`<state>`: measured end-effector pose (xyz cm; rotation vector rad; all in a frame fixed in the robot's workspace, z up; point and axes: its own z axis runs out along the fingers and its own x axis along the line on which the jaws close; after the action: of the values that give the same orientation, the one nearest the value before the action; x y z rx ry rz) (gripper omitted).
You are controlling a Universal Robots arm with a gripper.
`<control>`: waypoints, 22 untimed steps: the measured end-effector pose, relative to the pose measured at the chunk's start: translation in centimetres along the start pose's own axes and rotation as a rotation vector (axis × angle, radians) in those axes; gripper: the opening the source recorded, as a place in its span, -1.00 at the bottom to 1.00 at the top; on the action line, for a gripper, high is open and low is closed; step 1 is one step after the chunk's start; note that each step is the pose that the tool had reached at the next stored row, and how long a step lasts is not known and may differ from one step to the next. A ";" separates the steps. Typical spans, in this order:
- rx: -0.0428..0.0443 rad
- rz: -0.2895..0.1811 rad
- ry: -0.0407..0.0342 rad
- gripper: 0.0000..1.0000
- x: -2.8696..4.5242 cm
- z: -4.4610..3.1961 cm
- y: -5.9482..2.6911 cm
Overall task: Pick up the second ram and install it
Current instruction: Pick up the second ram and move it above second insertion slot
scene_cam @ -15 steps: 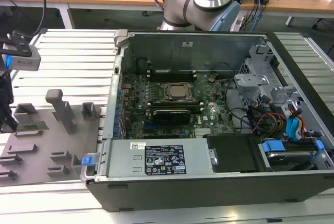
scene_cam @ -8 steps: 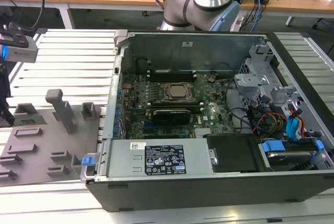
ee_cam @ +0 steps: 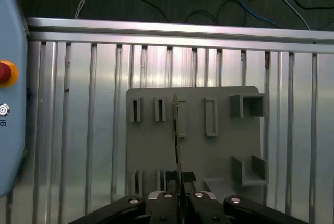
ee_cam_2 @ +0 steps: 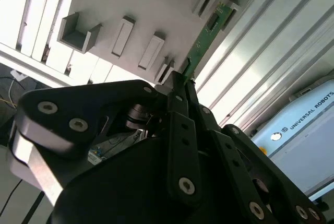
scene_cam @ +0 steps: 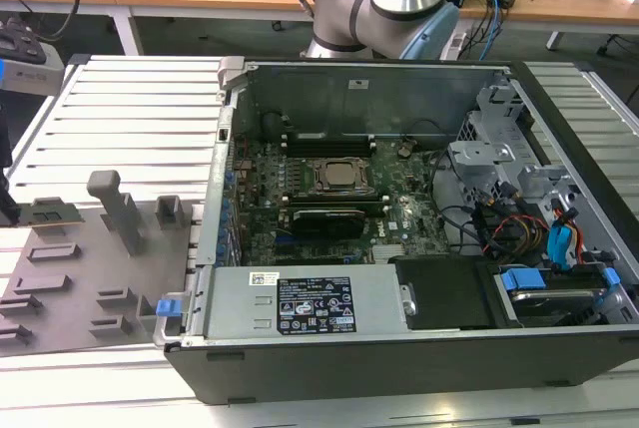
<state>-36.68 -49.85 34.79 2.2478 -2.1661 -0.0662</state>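
The gripper [ee_cam_2: 183, 80] is clamping its narrow black fingers on one end of the second ram [ee_cam_2: 204, 36]. This thin, flat green stick is standing edge-on over the grey plastic tray [ee_cam: 219, 151], among its moulded rectangular slots.

Exterior view: high, angled down on computer case [scene_cam: 399, 373] and grey tray [scene_cam: 80, 278]. Both wrist views: close, past the claw [ee_cam: 178, 179], onto that same tray.

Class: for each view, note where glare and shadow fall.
Exterior view: case shaded inside, table pale. Second wrist view: glare whitens the table beside the ram; hand dark. First wrist view: bright streaks on the table near the tray.
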 end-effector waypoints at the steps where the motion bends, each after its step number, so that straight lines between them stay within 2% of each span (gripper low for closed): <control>1: 0.0000 0.000 0.0000 -0.72 -0.06 -0.14 0.00; 17: 0.0000 0.000 0.0000 -0.72 -0.78 -1.94 0.02; 22: 0.0000 0.000 0.0001 -0.72 -1.29 -2.39 0.01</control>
<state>-36.63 -48.60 37.20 2.2478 -2.1660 -0.0662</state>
